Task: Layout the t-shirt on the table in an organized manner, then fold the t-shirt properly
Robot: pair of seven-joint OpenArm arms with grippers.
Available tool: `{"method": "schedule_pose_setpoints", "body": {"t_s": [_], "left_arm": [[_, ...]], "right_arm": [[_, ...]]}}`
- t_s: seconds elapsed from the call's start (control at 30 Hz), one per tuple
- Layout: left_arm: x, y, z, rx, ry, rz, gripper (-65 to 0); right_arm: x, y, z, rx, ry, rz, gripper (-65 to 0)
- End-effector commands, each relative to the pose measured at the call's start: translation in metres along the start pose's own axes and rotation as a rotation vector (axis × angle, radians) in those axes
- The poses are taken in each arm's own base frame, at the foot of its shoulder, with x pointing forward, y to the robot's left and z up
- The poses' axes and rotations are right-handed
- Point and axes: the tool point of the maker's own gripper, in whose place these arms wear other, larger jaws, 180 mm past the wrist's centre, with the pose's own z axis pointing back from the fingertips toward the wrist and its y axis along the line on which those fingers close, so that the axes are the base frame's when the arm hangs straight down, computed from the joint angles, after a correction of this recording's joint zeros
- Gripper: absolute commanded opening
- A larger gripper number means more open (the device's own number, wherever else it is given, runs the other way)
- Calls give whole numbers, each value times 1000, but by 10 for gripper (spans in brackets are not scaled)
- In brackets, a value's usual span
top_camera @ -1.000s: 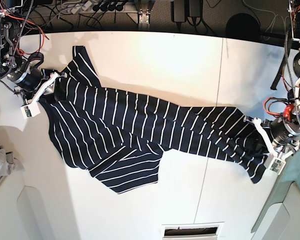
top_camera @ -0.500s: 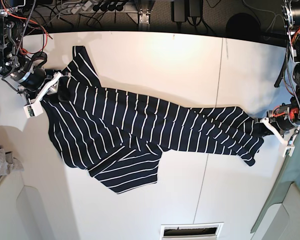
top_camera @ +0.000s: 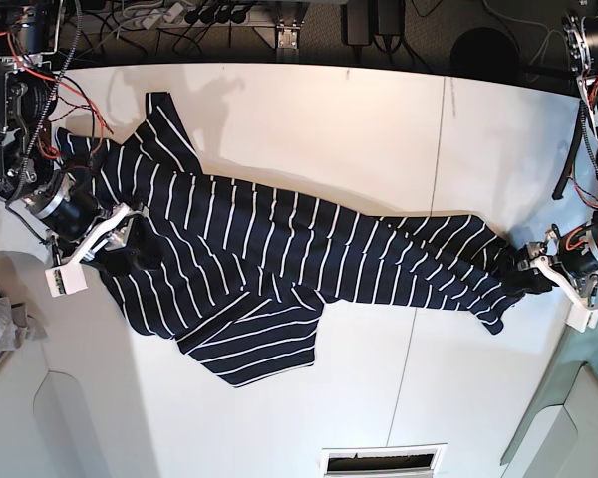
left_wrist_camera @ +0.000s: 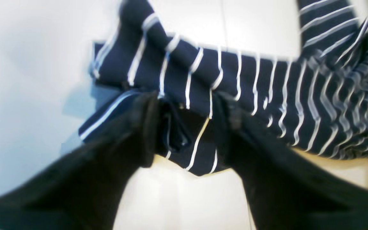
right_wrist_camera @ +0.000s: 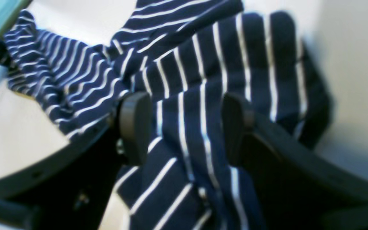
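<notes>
Navy t-shirt (top_camera: pixel 279 259), one, two grippers.

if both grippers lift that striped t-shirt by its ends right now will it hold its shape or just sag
The t-shirt will probably sag: it lies bunched and wrinkled between the right gripper and the left gripper, so it looks floppy. It seems thin and light, since small pinches gather it. A doubled-over flap would likely drop open or drag on the table.

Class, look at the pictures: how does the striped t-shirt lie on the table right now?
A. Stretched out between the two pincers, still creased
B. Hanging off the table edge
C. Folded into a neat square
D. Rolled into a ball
A: the t-shirt spans the table from the right pincer to the left pincer, bunched and wrinkled.
</notes>
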Motion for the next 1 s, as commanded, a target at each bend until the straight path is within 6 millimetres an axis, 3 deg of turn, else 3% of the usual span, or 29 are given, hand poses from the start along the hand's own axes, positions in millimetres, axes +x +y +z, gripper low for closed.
{"method": "schedule_pose_setpoints", "body": {"t_s": [0.0,0.1,0.2,0.37,0.47,0.6,0.73,0.87,0.97], "left_arm": [[27,2,9,-10,-75,-7,-343],[34,-4,14,-58,-107,-24,-343],[32,-12,11,-87,-109,-5,-343],[21,-24,-1,-107,-86,-2,-342],[8,-33,-11,-111,-36,-49,-281],[3,-35,-25,-55,-32,-138,-258],[-4,-31,-36,28,-16,-192,-259],[-14,-33,-47,82,11,-213,-261],[-9,-33,-51,120,-29,-176,-361]], "right_arm": [[19,-3,1,-11,-48,22,-303],[21,-3,-3,-21,-42,47,-303],[23,14,-13,22,-35,69,-303],[17,75,-41,173,20,168,-302],[8,115,-57,247,63,266,-295],[-19,156,-66,324,137,379,-202],[-49,166,-71,325,223,476,-203],[-59,168,-73,305,248,517,-205],[-59,168,-73,306,248,518,-205]]}}
